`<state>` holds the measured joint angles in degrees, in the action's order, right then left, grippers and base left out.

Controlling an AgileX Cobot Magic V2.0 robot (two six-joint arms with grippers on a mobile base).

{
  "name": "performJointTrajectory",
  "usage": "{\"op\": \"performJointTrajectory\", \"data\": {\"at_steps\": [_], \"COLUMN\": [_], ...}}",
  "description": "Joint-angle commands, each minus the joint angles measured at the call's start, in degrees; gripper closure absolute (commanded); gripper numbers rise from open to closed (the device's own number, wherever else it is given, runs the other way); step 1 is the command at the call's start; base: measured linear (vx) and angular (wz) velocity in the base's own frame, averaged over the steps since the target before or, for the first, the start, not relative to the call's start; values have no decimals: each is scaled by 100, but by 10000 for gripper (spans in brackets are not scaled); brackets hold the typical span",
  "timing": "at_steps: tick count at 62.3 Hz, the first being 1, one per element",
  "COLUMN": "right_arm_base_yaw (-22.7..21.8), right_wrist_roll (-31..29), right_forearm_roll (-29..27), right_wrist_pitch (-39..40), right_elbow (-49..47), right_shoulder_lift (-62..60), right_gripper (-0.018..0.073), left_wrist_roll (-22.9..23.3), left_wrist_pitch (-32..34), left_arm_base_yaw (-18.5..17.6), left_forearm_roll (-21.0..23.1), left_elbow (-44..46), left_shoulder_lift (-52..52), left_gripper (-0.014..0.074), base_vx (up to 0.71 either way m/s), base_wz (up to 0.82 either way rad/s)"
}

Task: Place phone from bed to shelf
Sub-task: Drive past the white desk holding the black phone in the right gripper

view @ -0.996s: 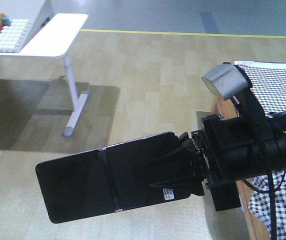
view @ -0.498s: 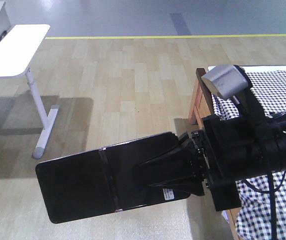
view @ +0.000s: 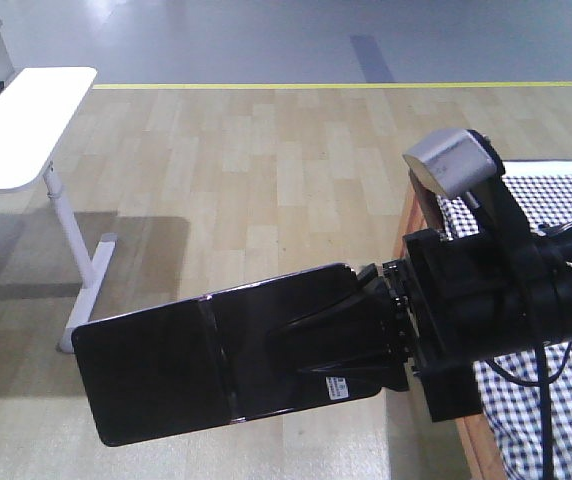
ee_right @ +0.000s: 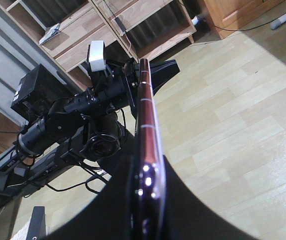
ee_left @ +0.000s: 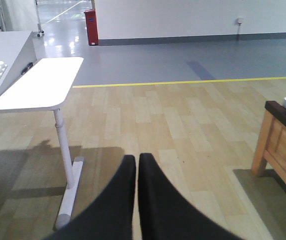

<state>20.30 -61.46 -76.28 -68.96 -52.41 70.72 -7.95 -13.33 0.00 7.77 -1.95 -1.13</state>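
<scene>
Two claws, front view: only the right claw (view: 341, 335) shows, clamped on the phone (view: 186, 370) at its end by the sticker (view: 338, 386); the phone juts out over the floor (view: 266, 170), clear of the bed (view: 566, 400).
Handling: we judge it thin, stiff, glossy and slippery, its centre crease a weak line; a grip nearer the middle would lever less.
Room: the white surface (view: 16, 140) stands well left.
Left claw (ee_left: 136, 159), left wrist view: closed tight, holding nothing.
Phone edge, right wrist view: pinkish metal, upright in the right claw's grip.
Shelf (ee_right: 83, 37): beyond a black arm (ee_right: 68, 125); we would mind its plank edges.
</scene>
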Motion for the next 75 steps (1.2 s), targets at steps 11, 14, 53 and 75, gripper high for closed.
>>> {"op": "performJointTrajectory", "data": {"at_steps": [11, 14, 53, 75], "right_arm_base_yaw": [-12, -12, -12, -12], "right_wrist_roll": [-67, -67, -67, -67], "right_forearm_roll": [-548, -548, -548, -548], "right_wrist_pitch": [-420, -420, -420, -420], "right_elbow": [-156, -156, -156, -156], "right_shoulder_lift": [-156, -156, -156, -156], "right_gripper": [561, 561, 561, 561], "left_wrist_roll": [22, 22, 22, 22], "left_wrist_pitch": [426, 426, 426, 426], "left_arm_base_yaw": [-23, -23, -23, -23], "left_forearm_roll": [52, 52, 52, 52], "left_elbow": [-14, -14, -14, -14], "left_shoulder_lift": [-34, -34, -34, -34], "left_gripper": [596, 596, 596, 596], "base_vx": [30, 29, 25, 19], "base_wz": [15, 19, 29, 28]}}
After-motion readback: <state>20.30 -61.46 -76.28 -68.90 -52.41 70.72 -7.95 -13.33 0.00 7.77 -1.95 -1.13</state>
